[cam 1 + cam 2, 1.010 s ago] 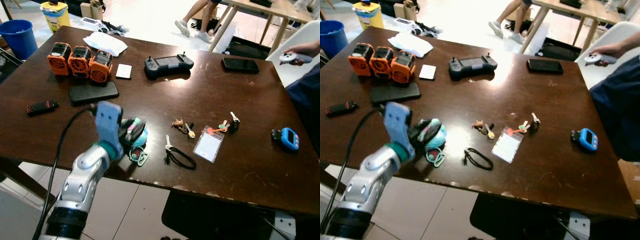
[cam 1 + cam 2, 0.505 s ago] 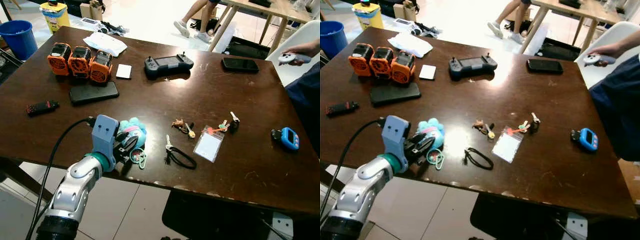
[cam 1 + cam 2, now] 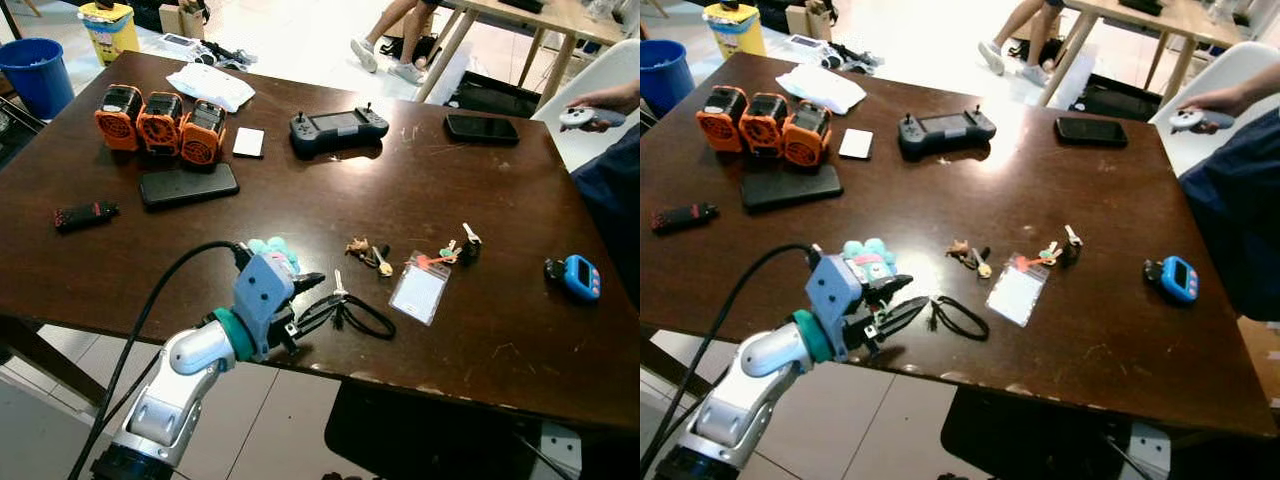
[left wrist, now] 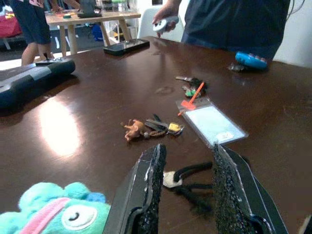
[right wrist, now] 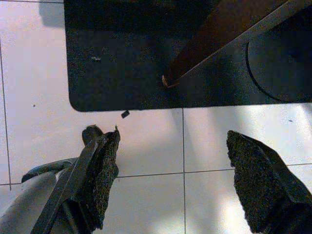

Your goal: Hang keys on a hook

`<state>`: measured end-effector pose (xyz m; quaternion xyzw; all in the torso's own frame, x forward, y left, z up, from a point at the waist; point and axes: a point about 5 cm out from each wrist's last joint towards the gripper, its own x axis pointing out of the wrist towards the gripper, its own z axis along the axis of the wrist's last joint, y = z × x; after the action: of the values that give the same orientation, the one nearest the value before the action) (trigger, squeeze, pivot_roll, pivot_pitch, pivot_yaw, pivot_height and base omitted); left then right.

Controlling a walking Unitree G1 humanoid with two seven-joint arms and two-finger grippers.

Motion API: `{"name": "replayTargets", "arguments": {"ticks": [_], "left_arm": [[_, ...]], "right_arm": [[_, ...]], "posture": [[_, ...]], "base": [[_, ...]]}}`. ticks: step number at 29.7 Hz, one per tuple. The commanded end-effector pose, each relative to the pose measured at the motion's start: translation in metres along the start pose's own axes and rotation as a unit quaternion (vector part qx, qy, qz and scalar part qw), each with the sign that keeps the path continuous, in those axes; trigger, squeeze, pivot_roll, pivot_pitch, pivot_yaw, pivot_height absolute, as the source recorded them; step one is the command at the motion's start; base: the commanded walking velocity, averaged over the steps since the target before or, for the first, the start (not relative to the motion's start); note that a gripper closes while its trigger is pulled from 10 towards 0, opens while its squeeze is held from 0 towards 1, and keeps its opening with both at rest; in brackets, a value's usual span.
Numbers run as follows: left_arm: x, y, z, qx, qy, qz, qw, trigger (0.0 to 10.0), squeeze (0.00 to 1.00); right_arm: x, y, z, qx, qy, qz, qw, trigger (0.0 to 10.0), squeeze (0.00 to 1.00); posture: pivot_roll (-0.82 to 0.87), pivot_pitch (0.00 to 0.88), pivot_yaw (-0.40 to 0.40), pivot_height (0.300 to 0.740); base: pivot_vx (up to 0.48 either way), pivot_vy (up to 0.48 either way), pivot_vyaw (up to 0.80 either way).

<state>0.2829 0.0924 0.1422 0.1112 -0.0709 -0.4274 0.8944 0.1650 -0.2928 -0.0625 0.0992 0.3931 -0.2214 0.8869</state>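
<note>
A key on a black cord loop (image 3: pixel 362 316) lies near the front edge of the dark wooden table (image 3: pixel 300 200). My left gripper (image 3: pixel 322 294) hovers low just left of it, open, fingers aimed at the cord; in the left wrist view the key and cord (image 4: pixel 191 176) lie just beyond the two pads (image 4: pixel 154 181). A teal plush keychain (image 3: pixel 274 248) lies beside the wrist. Further right are keys with a brown charm (image 3: pixel 364 251) and keys with a red tag (image 3: pixel 451 248). My right gripper (image 5: pixel 173 146) hangs open over the tiled floor.
A clear badge holder (image 3: pixel 417 291) lies right of the cord. Three orange devices (image 3: pixel 160 122), a black phone (image 3: pixel 188 185), a game controller (image 3: pixel 338 125), another phone (image 3: pixel 482 128) and a blue gadget (image 3: pixel 575 276) sit around the table. A person (image 3: pixel 612 170) stands at the right edge.
My left arm swung right from over the teal plush to the black-cord key, and its fingers now point at the cord. The plush lies behind the wrist.
</note>
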Motion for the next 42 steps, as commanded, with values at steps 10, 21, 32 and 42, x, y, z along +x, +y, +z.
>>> {"name": "replayTargets", "arguments": {"ticks": [10,21,32,42], "left_arm": [[-0.027,-0.001,-0.044,0.031,0.156,-0.048,0.986,10.0,0.0],[-0.062,0.019,-0.059,0.0,0.236,-0.044,0.971,10.0,0.0],[-0.054,0.008,-0.06,-0.012,0.227,-0.043,0.973,2.2,0.0],[-0.055,0.013,-0.061,-0.014,0.221,-0.022,0.975,0.0,0.0]], "right_arm": [[-0.002,-0.001,-0.01,-0.001,0.018,-0.003,1.0,10.0,0.0],[-0.002,0.0,-0.012,-0.004,0.022,-0.001,1.0,10.0,0.0],[-0.001,0.001,-0.01,-0.008,0.02,0.001,1.0,10.0,0.0],[-0.001,0.001,-0.009,-0.01,0.021,0.002,1.0,10.0,0.0]], "posture": [[0.04,0.092,-0.004,0.74],[0.05,0.084,-0.002,0.74],[0.05,0.078,-0.007,0.74],[0.05,0.086,-0.012,0.74]], "base": [[0.0,0.0,0.0],[0.0,0.0,0.0],[0.0,0.0,0.0],[0.0,0.0,0.0]]}}
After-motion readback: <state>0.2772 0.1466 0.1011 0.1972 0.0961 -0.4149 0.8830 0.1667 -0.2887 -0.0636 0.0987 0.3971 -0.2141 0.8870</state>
